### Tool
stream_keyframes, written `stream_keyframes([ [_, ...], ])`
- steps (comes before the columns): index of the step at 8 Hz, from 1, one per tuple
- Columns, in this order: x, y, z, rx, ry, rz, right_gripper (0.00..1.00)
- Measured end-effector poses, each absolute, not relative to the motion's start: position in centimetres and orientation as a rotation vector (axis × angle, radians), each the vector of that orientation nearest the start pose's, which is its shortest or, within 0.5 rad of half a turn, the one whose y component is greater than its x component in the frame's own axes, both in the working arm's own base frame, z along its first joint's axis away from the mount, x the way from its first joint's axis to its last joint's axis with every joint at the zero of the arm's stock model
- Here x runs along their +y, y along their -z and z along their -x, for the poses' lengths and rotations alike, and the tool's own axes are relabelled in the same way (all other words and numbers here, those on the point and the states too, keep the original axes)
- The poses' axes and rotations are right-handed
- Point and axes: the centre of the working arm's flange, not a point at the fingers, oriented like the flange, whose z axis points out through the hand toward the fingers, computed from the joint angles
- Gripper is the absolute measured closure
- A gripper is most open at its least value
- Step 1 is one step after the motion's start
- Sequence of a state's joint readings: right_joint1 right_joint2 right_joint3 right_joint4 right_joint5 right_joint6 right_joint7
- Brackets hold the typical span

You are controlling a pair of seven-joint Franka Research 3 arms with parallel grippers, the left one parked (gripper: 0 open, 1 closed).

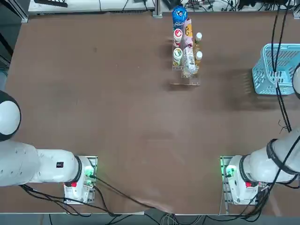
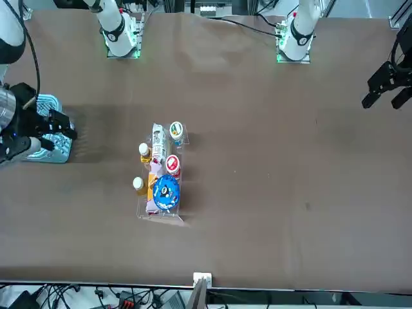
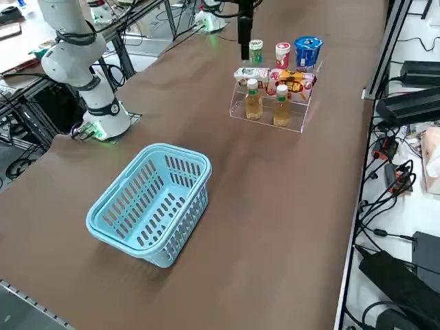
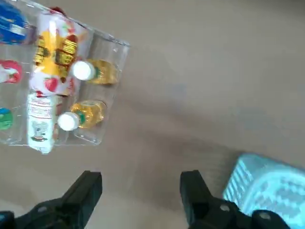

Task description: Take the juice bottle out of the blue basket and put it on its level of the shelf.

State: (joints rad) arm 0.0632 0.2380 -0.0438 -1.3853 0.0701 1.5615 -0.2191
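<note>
Two near-identical juice bottles (image 3: 253, 100) (image 3: 281, 106) with white caps stand side by side on the lowest level of the clear shelf (image 3: 268, 122). The wrist view shows both juice bottles (image 4: 93, 71) (image 4: 81, 117) too. The light-blue basket (image 3: 151, 206) holds nothing. My right gripper (image 4: 141, 181) is open and holds nothing. It hovers above the table between the shelf (image 4: 109, 47) and the basket (image 4: 267, 186). In the front view the gripper (image 2: 64, 127) hangs over the basket's (image 2: 56, 147) near end.
The shelf's upper levels carry a blue-lidded cup (image 3: 307, 49), a red-capped bottle (image 3: 282, 53), a green-capped bottle (image 3: 256, 51) and lying packets (image 3: 295, 79). Cables and equipment (image 3: 405, 103) line the table's far edge. The right arm's base (image 1: 239, 176) stands at the near edge.
</note>
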Motion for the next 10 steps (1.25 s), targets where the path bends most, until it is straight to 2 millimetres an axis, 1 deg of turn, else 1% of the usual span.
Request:
stream_keyframes([
  [3, 1.5, -58.9, -58.9, -0.203, -0.086, 3.098, 0.00],
  [5, 0.6, -60.4, -56.9, -0.153, -0.061, 3.099, 0.00],
  [7, 0.3, -61.8, -55.5, -0.095, -0.044, 3.101, 0.00],
  [10, 0.2, -63.2, -53.8, -0.062, -0.063, 3.099, 0.00],
])
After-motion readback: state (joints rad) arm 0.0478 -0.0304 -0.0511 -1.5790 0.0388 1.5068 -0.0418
